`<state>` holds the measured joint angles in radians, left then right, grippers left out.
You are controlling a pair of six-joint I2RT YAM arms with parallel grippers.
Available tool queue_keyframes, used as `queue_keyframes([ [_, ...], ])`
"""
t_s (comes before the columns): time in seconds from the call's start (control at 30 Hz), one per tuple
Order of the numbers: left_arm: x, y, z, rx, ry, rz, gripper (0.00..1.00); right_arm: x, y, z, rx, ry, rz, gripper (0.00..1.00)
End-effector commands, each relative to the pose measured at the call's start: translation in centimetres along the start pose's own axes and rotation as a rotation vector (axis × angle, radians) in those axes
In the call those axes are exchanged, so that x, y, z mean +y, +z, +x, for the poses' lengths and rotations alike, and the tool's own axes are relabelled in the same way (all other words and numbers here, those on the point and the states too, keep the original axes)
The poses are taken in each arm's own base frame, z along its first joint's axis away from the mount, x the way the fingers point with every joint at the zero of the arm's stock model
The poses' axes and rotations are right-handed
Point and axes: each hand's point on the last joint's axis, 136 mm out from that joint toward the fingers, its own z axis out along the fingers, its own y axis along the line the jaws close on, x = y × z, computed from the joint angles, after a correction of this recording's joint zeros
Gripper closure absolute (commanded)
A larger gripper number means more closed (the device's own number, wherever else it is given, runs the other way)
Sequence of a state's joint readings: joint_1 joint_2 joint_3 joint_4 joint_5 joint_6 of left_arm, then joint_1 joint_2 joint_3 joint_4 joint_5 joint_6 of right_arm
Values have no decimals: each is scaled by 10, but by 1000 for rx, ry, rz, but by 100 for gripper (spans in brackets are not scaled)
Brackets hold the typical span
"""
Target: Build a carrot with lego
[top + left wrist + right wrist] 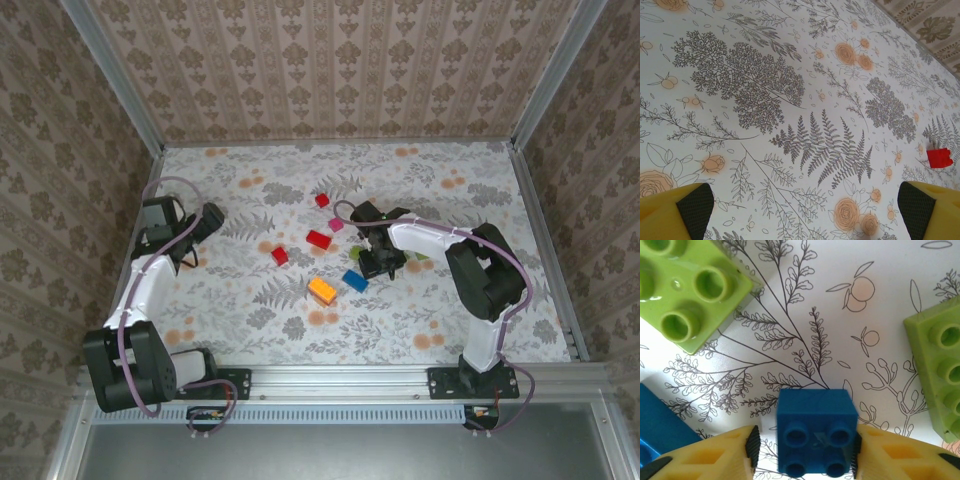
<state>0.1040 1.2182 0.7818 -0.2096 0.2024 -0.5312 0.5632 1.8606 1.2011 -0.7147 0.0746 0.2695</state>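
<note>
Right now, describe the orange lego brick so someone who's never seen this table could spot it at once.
Start at the floral table, then look at the loose bricks near its middle. The orange brick lies just left of a blue brick, closest of them to the arm bases. It is the only orange one.

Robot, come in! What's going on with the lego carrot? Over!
Left hand open, over the table. Right hand astride a small blue brick, gap on one side, not clamped. Two green bricks close ahead, not blocking.
</note>
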Motion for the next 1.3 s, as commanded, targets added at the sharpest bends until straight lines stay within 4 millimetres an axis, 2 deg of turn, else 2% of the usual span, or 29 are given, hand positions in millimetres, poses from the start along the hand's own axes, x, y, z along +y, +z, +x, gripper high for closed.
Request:
queue_keyframes([
  [0.0,-12,-2,-10,-20,30,26,4,-1,-4,1,-8,16,-8,53],
  [0.07,-22,-1,-7,-8,66,81,7,-2,-9,1,-15,13,-8,57],
  [0.2,-78,-9,9,2,236,327,11,-3,-27,1,-37,-14,-17,62],
  [0.3,-105,-16,28,43,362,390,10,-2,-49,2,-62,-36,-31,63],
  [0.4,-121,-22,49,90,438,408,10,5,-74,5,-84,-81,-51,64],
  [0.5,-128,-33,69,97,484,400,10,16,-97,8,-96,-140,-64,64],
  [0.67,-121,-48,114,139,514,391,11,48,-122,14,-90,-273,-100,63],
  [0.8,-108,-57,142,174,538,388,12,71,-127,17,-57,-385,-90,64],
  [0.93,-87,-63,149,165,588,299,12,86,-125,14,-31,-455,-73,64],
  [1.07,-83,-72,167,157,653,304,13,98,-119,11,-3,-492,-58,64],
  [1.27,-66,-73,190,169,724,256,14,115,-116,10,7,-522,-60,64],
])
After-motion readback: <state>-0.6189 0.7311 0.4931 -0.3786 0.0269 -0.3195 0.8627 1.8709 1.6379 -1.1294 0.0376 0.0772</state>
